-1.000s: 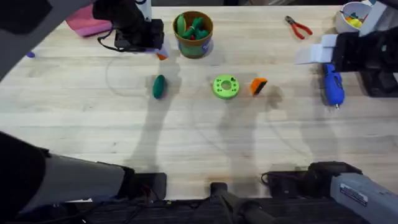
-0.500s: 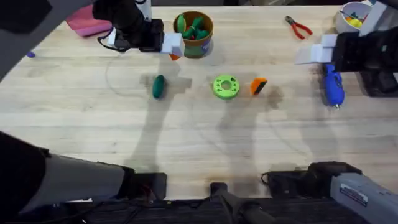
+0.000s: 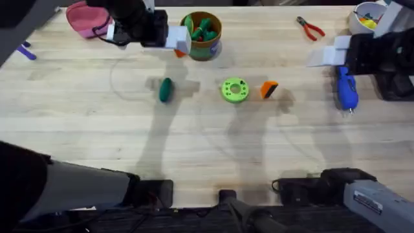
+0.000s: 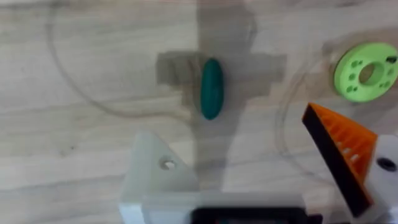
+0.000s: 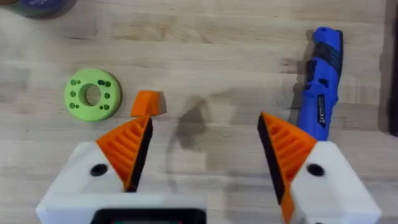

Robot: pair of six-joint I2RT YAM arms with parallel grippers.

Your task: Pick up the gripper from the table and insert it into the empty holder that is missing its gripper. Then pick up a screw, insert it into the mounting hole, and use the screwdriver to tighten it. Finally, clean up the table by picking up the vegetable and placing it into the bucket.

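Loose orange gripper lies on the table just beside the green ring, apart from both claws

The right gripper hangs spread and empty near it, the screwdriver to one side. The left gripper, spread, its holder bare, hovers by the bucket; the vegetable lies beyond its fingers

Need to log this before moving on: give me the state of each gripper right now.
Left gripper: open, holding nothing; one finger lacks its orange tip.
Right gripper: open, holding nothing.
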